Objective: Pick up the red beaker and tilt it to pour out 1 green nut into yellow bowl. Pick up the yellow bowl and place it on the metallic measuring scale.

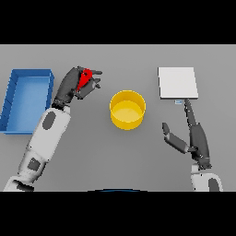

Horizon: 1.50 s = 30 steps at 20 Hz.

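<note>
The red beaker is held in my left hand, whose fingers curl round it; it is lifted and tilted with its mouth toward the right, left of the yellow bowl. The bowl stands at the table's middle, and I see no nut inside it. The metallic measuring scale is a pale square plate at the back right. My right hand rests open right of the bowl, its fingers straight and pointing at the scale's front edge.
A blue tray lies along the left side of the table, just left of my left arm.
</note>
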Available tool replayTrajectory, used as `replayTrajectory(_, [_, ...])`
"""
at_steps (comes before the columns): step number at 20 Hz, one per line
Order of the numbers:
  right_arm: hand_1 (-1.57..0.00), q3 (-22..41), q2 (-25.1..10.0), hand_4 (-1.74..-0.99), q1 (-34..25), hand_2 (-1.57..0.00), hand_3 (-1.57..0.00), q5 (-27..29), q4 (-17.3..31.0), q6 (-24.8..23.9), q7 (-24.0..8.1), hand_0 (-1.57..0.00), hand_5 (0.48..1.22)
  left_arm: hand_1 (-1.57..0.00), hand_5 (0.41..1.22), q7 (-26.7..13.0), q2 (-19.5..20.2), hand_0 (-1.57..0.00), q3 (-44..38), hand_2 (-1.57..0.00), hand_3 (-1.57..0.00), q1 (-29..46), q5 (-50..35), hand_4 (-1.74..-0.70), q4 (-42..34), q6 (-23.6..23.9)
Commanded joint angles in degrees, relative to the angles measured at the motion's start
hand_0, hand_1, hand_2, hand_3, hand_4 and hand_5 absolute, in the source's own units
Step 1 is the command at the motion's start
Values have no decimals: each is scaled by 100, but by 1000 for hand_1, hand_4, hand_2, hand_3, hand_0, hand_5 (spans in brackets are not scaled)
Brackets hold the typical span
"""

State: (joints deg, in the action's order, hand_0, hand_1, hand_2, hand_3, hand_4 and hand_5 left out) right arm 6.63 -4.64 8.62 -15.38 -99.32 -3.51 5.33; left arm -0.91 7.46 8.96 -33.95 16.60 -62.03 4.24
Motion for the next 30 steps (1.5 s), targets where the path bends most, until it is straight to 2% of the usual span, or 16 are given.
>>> replayTrajectory(1, [1,-14,-7,-1256,53,1,1,26,-14,7,54,1,676,-1565,1117,-106,34,-1564,114,-1565,-1562,-2,98,-1733,-57,-15])
replayTrajectory(4, [1,-22,3,-1256,-10,1,1,56,24,29,-77,1,678,-1565,1112,-374,70,-1564,412,-1565,-1562,-15,329,-1733,-162,9])
replayTrajectory(5, [1,5,29,-1254,-8,1,1,36,3,19,-36,1,680,-1566,1114,-613,118,-1566,496,-1566,-1564,-127,450,-1734,-142,11])
replayTrajectory(7, [1,11,36,-1254,-65,1,1,17,3,14,-123,1,683,-1568,1128,-884,271,-1568,834,-1568,-1567,-280,878,-1737,-117,21])
replayTrajectory(10, [1,1,33,-1255,4,1,1,103,-77,65,-39,1,689,-1569,1132,-1292,545,-1569,1497,-1569,-1569,-530,1641,-1739,-160,-146])
replayTrajectory(13, [1,-8,38,-1267,-50,1,1,90,-33,59,-196,1,698,-1570,1161,-1428,726,-1570,2049,-1570,-1570,-908,2232,-1740,17,-393])
replayTrajectory(15, [1,37,76,-1274,-38,1,1,72,-93,51,-138,1,702,-1570,1182,-1490,793,-1570,2315,-1570,-1570,-1120,2490,-1740,33,-559])
replayTrajectory(16, [1,35,33,-1274,51,1,1,86,-157,84,-18,1,704,-1571,1190,-1472,835,-1571,2460,-1571,-1570,-1154,2611,-1740,77,-627])
replayTrajectory(18, [1,39,67,-1284,20,1,1,95,-117,79,-93,1,705,-1571,1201,-1453,876,-1571,2702,-1571,-1571,-1445,2827,-1649,168,-855])
replayTrajectory(19, [1,51,96,-1283,44,1,1,97,-101,73,-82,1,702,-1571,1205,-1401,922,-1571,2827,-1571,-1571,-1560,2945,-1666,249,-931])
replayTrajectory(21, [1,27,152,-1287,65,1,1,176,-59,70,-8,1,690,-1571,1211,-1306,1022,-1571,3109,-1571,-1391,-1841,3103,-1687,314,-1368])
replayTrajectory(23, [1,-6,182,-1292,80,1,1,197,-26,27,69,1,678,-1571,1215,-1079,1018,-1571,3423,-1571,-1277,-2063,3302,-1701,490,-1518])
replayTrajectory(25, [1,-92,224,-1295,16,1,1,342,96,41,-9,1,664,-1571,1217,-822,991,-1571,3725,-1571,-1383,-2291,3451,-1713,607,-1704])
replayTrajectory(27, [1,-103,240,-1294,76,1,1,467,-18,100,128,1,653,-1571,1218,-658,967,-1571,4068,-1571,-1451,-2442,3652,-1723,655,-1866])
replayTrajectory(30, [1,-90,228,-1291,100,1,1,418,-70,76,78,1,640,-1571,1220,-544,979,-1571,4526,-1571,-1509,-2722,3959,-1732,830,-2108])
